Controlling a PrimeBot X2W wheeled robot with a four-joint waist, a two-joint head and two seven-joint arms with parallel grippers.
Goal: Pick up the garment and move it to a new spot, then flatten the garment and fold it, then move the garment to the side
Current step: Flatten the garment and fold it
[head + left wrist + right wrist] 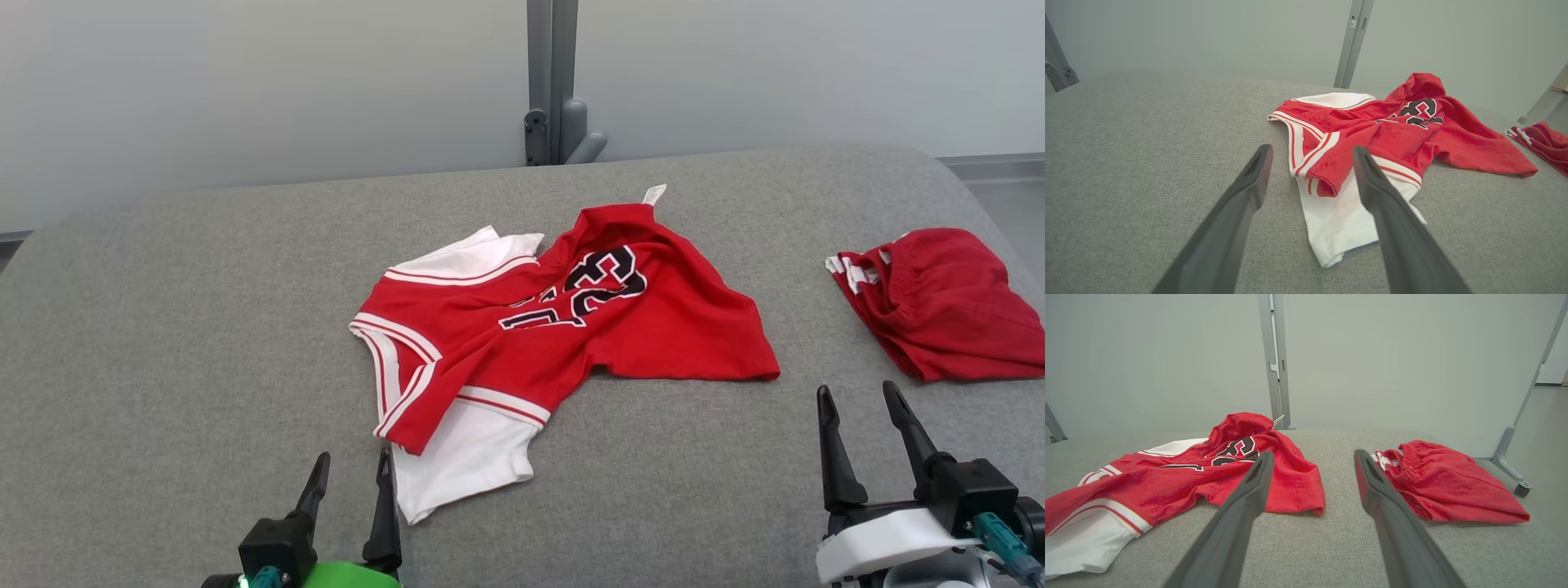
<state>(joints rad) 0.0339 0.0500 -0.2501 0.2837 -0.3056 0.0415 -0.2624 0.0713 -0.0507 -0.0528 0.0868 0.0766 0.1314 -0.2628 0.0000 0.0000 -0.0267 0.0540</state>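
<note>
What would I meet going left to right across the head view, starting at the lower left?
left gripper → red and white jersey → red shorts

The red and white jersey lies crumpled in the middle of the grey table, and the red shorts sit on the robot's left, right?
Not quite. The red shorts sit on the robot's right, not its left; the head view shows it. The red and white jersey does lie crumpled in the middle of the grey table.
</note>
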